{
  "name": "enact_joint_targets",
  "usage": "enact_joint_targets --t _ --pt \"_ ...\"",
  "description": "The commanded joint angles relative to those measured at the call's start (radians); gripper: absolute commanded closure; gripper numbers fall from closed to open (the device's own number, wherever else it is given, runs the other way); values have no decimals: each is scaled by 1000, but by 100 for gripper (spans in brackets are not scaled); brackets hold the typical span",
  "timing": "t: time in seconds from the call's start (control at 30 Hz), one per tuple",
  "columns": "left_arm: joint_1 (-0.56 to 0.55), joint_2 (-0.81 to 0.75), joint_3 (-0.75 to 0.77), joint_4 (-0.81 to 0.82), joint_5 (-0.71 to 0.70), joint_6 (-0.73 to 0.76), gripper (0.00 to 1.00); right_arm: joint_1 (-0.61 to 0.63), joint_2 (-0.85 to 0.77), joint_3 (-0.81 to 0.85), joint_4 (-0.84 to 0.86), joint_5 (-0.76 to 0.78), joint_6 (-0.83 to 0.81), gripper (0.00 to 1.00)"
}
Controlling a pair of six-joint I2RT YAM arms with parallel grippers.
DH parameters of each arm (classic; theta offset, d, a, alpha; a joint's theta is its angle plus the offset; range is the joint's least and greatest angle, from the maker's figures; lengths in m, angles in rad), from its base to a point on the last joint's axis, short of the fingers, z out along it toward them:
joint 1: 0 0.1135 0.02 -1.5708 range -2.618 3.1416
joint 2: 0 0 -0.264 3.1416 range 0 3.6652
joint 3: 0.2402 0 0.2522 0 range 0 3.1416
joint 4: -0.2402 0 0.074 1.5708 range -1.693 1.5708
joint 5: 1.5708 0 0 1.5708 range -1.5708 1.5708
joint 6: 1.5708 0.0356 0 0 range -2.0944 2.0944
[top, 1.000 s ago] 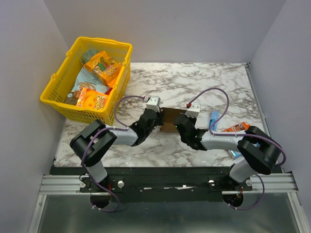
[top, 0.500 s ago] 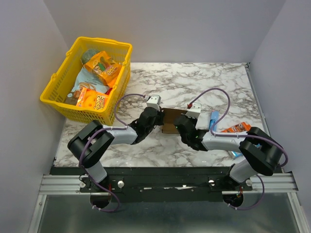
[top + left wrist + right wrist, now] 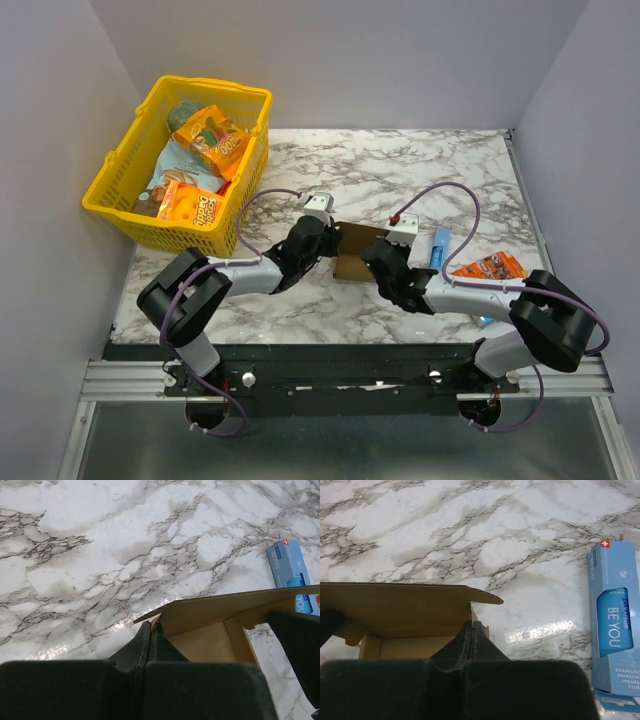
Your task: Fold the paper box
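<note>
The box (image 3: 352, 250) sits open on the counter (image 3: 400, 170), just right of the basket (image 3: 232, 215). Left tool (image 3: 151, 627) at its basket side, right tool (image 3: 471, 625) opposite — both closed tight, grip on cardboard unclear. Best to raise both walls evenly.

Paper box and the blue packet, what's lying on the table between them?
Nothing. The right wrist view shows only bare marble table between the paper box and the blue packet.

One paper box (image 3: 352, 245), one basket (image 3: 160, 228)
</note>
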Motion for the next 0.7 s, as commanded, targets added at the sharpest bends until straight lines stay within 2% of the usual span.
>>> enact_joint_targets --t 0.0,0.2,0.43,0.67 --pt "1 -27 47 33 46 -49 100 19 -22 -13 -24 2 35 99" --pt "-2 7 44 59 46 -104 100 25 -15 0 -26 1 35 99" --pt "-9 74 -5 185 38 -126 100 30 13 5 -30 -9 62 99" --pt "-31 102 -5 196 23 -117 100 36 36 25 -32 -13 66 99"
